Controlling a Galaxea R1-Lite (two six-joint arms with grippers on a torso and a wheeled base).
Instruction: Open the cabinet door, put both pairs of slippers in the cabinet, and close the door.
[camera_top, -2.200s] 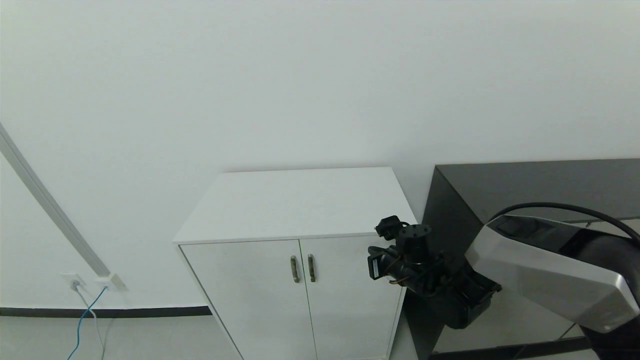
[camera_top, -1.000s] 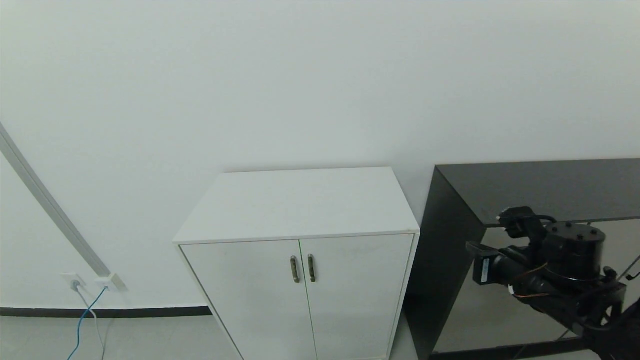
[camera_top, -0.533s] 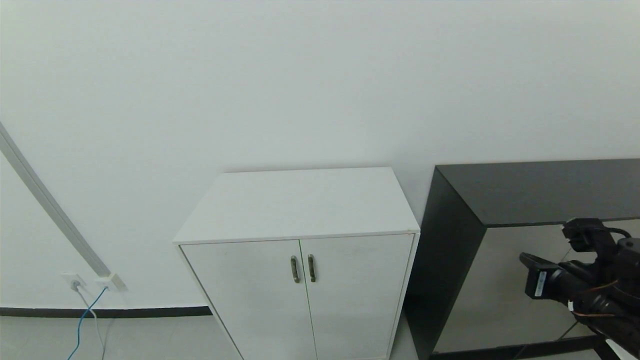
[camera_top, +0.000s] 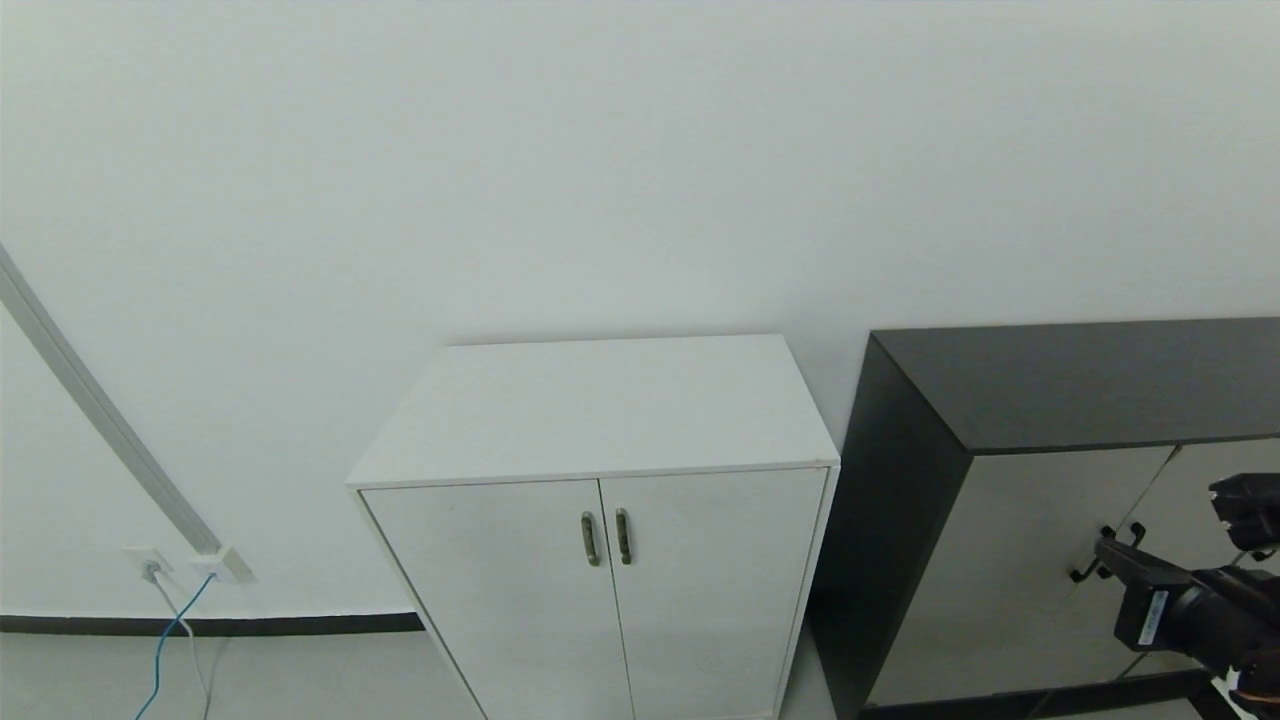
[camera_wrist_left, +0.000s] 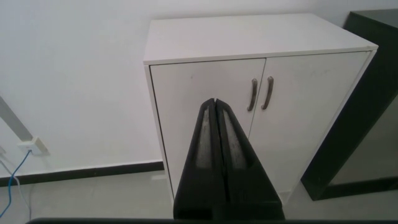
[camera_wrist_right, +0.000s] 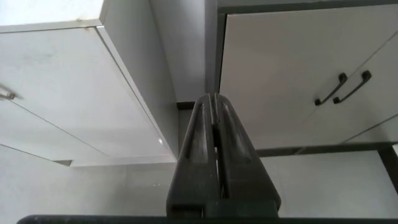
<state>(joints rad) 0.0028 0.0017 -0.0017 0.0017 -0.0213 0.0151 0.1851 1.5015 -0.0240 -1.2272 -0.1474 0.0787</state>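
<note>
The white cabinet (camera_top: 600, 420) stands against the wall with both doors shut. Its two dark handles (camera_top: 606, 537) sit side by side at the middle seam. In the left wrist view my left gripper (camera_wrist_left: 215, 102) is shut with nothing in it. It points at the cabinet's left door (camera_wrist_left: 199, 93), some way back from it, left of the handles (camera_wrist_left: 260, 93). My right gripper (camera_wrist_right: 215, 98) is shut and holds nothing. It is aimed at the gap between the white cabinet (camera_wrist_right: 62, 81) and the black one (camera_wrist_right: 298, 68). My right arm (camera_top: 1190, 605) is low at the far right.
A black cabinet (camera_top: 1060, 380) with pale doors and dark handles (camera_top: 1105, 555) stands close on the white cabinet's right. A wall socket with a blue cable (camera_top: 165, 625) is at the lower left. Bare floor (camera_wrist_left: 93, 199) lies in front of the cabinets.
My right arm has swung from in front of the white cabinet's right door to the right and down, to the lower right edge of the head view. The doors stay shut.
</note>
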